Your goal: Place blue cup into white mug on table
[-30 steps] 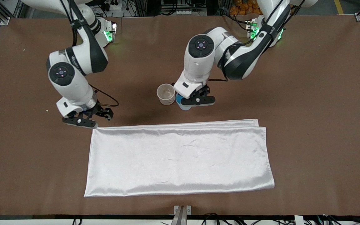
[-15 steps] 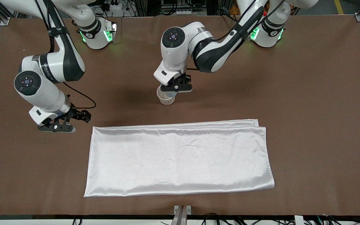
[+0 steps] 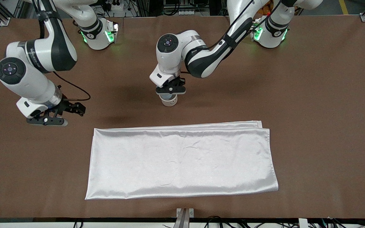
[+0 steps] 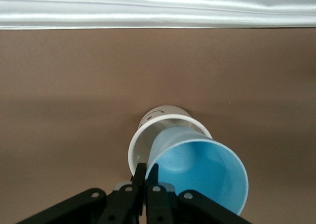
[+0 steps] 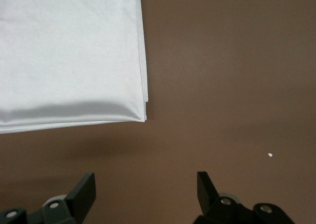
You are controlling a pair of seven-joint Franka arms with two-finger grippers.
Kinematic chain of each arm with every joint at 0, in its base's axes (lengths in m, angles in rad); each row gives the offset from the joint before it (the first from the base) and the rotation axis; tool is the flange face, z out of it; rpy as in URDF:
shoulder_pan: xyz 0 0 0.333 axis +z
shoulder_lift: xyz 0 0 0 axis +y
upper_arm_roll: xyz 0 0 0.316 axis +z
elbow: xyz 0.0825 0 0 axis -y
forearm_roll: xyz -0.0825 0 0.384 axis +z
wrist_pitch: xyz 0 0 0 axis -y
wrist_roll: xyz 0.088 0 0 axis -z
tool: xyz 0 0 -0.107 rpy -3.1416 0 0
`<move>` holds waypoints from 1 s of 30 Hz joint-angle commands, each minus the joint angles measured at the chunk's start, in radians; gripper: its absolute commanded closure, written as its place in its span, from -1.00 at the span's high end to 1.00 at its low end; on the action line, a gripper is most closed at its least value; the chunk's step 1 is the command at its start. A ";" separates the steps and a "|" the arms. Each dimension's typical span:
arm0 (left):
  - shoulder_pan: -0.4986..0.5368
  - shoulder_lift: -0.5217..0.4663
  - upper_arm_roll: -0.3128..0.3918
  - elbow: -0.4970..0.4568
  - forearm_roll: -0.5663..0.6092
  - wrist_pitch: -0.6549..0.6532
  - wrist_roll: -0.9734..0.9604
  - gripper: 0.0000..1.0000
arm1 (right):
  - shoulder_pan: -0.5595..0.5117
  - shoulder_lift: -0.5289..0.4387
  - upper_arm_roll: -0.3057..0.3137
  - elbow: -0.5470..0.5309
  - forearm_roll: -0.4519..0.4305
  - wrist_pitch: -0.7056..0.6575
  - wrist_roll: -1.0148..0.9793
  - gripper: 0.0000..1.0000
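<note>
Pinching the blue cup (image 4: 197, 169) tilted over the white mug (image 4: 148, 135) with my left gripper (image 4: 146, 184), it may snag; right gripper (image 5: 145, 189) moves away, spread wide.

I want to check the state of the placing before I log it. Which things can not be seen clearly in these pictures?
- Front view: the left hand covers the white mug's mouth and the blue cup.
- Left wrist view: the blue cup hides the mug's inside, so how deep it sits cannot be told; the mug's side marks are too small to read.
- Mug handle: not visible in any view.
- Right wrist view: the right hand's finger bases are cut off by the edge.
</note>
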 commanded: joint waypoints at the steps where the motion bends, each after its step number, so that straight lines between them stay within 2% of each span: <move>1: -0.012 0.013 0.007 0.011 0.038 0.007 -0.042 -1.00 | -0.100 -0.073 0.097 -0.021 0.024 -0.014 -0.022 0.93; 4: -0.011 0.017 0.007 0.011 0.038 0.007 -0.041 -1.00 | -0.103 -0.082 0.100 0.002 0.024 -0.014 -0.023 1.00; 5: -0.009 0.019 0.008 0.012 0.036 0.007 -0.039 -0.50 | -0.105 -0.084 0.100 0.016 0.024 -0.016 -0.025 1.00; 6: -0.006 0.019 0.007 0.012 0.035 0.007 -0.038 0.29 | -0.107 -0.084 0.100 0.031 0.025 -0.025 -0.026 1.00; 7: -0.004 0.022 0.008 0.012 0.038 0.007 -0.035 0.99 | -0.107 -0.084 0.100 0.050 0.025 -0.040 -0.026 1.00; 11: -0.008 0.025 0.008 0.012 0.049 0.007 -0.024 1.00 | -0.100 -0.081 0.098 0.152 0.042 -0.137 -0.038 1.00; 17: -0.003 0.016 0.011 0.012 0.050 0.009 -0.029 1.00 | -0.084 -0.076 0.052 0.304 0.145 -0.281 -0.129 1.00; 30: 0.060 -0.177 0.046 0.014 0.056 -0.046 -0.003 1.00 | -0.067 -0.081 0.018 0.335 0.117 -0.338 -0.236 1.00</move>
